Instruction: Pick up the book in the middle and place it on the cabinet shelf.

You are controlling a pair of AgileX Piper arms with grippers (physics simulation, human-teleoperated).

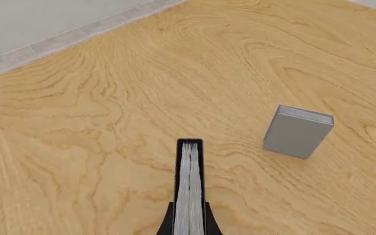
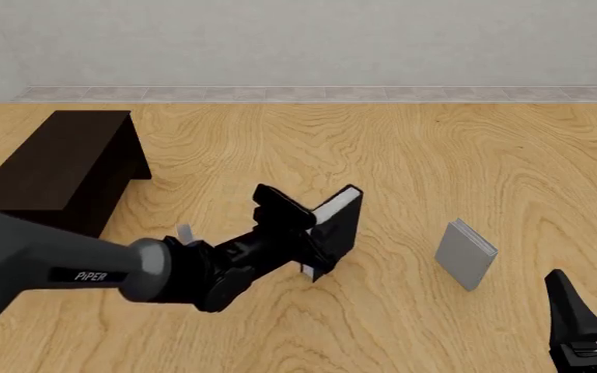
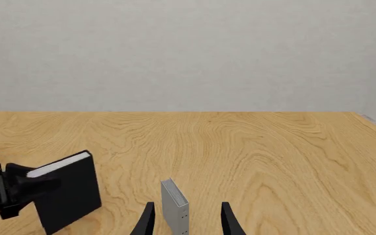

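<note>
The right tool [image 2: 594, 311] waits low at the near edge, jaws apart and empty, a grey book [image 2: 466, 254] just ahead. Mid-surface [image 2: 434, 155], the left tool [image 2: 304, 225] clamps the black book [image 2: 338, 227], lifted and tilted, well right of the cabinet [image 2: 60, 167].

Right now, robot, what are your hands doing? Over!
Left gripper shut on the black book, tilted, off the table. Right gripper open, idle. Cabinet to the left. Small grey book off to the right, not in the way.
</note>
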